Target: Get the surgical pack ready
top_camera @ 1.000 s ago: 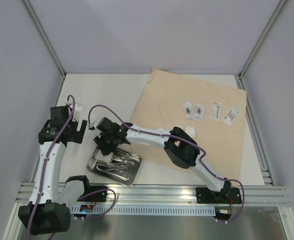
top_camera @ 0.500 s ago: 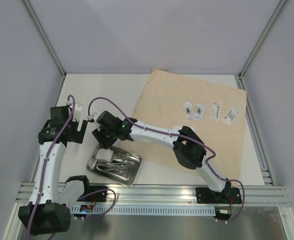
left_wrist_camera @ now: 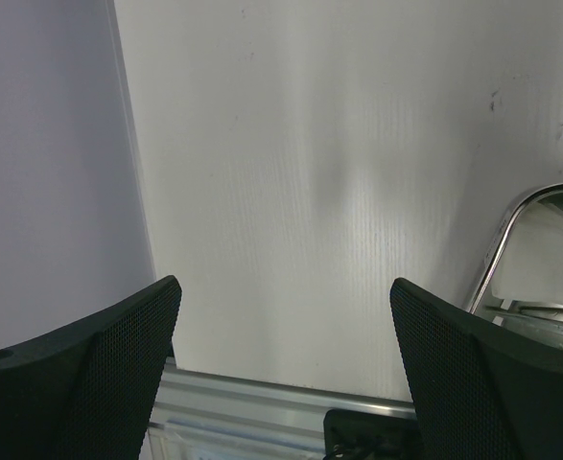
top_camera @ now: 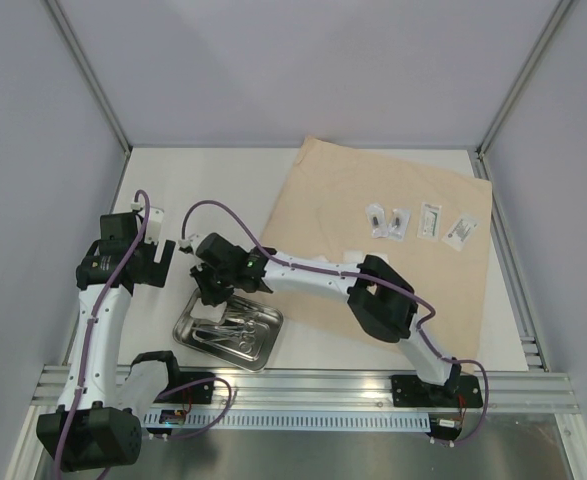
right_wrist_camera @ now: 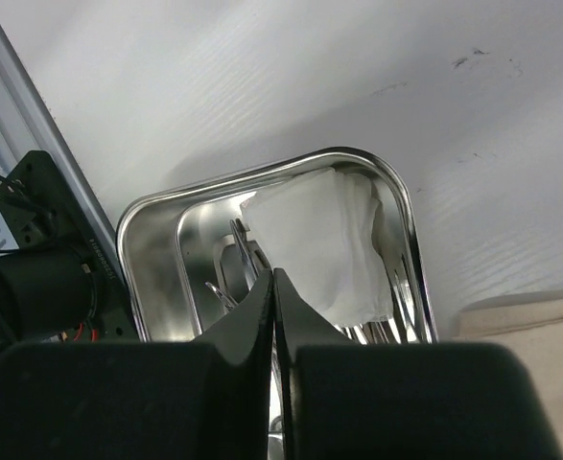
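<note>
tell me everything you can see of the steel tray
The steel tray is small, shiny, rectangular, with rounded corners and a rolled rim. It lies flat on the white table, left of the tan wrap and off it. It holds steel instruments and a white gauze pad. The shut right gripper hangs over it.

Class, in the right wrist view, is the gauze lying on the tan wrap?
No, the gauze lies inside the steel tray.

Wide-apart end effector (left_wrist_camera: 281, 374) fingers over table (left_wrist_camera: 310, 172), steel tray (left_wrist_camera: 511, 240) corner right.
</note>
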Controlling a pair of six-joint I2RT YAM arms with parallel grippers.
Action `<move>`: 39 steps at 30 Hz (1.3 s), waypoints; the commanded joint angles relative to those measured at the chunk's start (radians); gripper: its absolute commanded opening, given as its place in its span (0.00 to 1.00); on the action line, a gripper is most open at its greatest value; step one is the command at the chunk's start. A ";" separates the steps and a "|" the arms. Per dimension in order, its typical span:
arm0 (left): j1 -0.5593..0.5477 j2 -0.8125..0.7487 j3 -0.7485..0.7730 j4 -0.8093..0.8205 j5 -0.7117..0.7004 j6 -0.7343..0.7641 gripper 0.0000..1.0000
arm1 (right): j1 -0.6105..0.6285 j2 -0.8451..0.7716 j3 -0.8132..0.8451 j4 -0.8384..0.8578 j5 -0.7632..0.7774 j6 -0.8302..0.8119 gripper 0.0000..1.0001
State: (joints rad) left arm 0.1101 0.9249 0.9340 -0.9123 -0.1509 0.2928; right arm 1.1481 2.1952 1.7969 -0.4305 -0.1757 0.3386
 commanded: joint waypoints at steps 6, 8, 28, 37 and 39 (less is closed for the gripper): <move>-0.003 -0.015 -0.008 0.001 0.007 -0.003 1.00 | -0.002 0.057 0.013 0.036 0.074 0.089 0.01; -0.003 -0.015 -0.008 0.001 0.008 -0.003 1.00 | -0.013 0.073 0.021 0.026 0.082 0.100 0.00; -0.003 -0.014 -0.006 0.000 0.008 -0.003 1.00 | -0.027 0.092 0.036 0.032 0.104 0.149 0.00; -0.003 -0.009 0.003 -0.002 0.016 -0.001 1.00 | -0.034 -0.040 0.032 0.026 0.097 0.108 0.05; -0.003 -0.009 0.009 -0.007 0.020 0.000 1.00 | -0.047 -0.090 0.013 0.024 0.096 0.111 0.10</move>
State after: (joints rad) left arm 0.1101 0.9249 0.9340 -0.9138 -0.1471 0.2928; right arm 1.1198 2.2536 1.8019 -0.4294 -0.0746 0.4652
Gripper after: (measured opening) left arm 0.993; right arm 0.075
